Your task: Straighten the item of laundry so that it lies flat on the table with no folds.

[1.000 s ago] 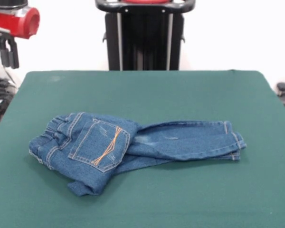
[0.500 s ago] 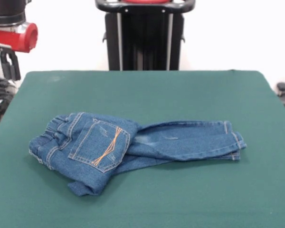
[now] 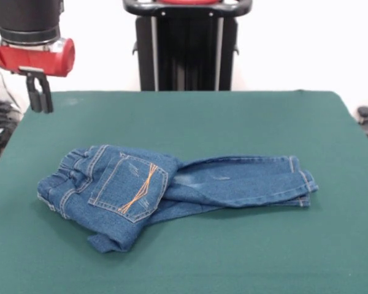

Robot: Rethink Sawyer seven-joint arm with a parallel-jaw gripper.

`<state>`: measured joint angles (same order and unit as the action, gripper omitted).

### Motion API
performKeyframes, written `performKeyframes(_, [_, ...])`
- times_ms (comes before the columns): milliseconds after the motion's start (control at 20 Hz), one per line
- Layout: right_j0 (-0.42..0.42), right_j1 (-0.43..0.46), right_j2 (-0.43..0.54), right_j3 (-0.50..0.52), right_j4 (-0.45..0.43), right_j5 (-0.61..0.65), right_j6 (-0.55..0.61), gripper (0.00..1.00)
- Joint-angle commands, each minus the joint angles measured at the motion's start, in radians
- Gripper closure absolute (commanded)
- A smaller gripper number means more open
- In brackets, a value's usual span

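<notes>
On the near half of the green table (image 3: 245, 116), the small blue jeans (image 3: 172, 187) lie crumpled, seat folded over so one orange-stitched back pocket (image 3: 130, 185) faces up, legs stacked and trailing toward the picture's right. Beyond them, at the far corner on the picture's left, my gripper (image 3: 40, 101) hangs above the table edge, well apart from the cloth, carrying nothing; its fingers are closed. I judge this the approach step. Next I must reach the folded waistband end and pull it open.
</notes>
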<state>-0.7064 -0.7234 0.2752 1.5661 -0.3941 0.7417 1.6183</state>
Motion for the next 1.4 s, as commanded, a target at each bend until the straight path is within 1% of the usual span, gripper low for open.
performKeyframes(50, [0.057, 0.094, 0.123, 0.107, -0.046, -0.067, -0.094, 1.0])
performKeyframes(350, [0.046, 0.166, 0.137, 0.084, -0.06, -0.141, -0.088, 1.0])
performKeyframes(600, [0.038, 0.204, 0.143, 0.07, -0.064, -0.158, -0.089, 1.0])
performKeyframes(1000, [0.01, 0.31, 0.164, 0.014, -0.079, -0.197, -0.12, 1.0])
performKeyframes(1400, [-0.032, 0.315, 0.19, 0.02, -0.099, -0.187, -0.135, 1.0])
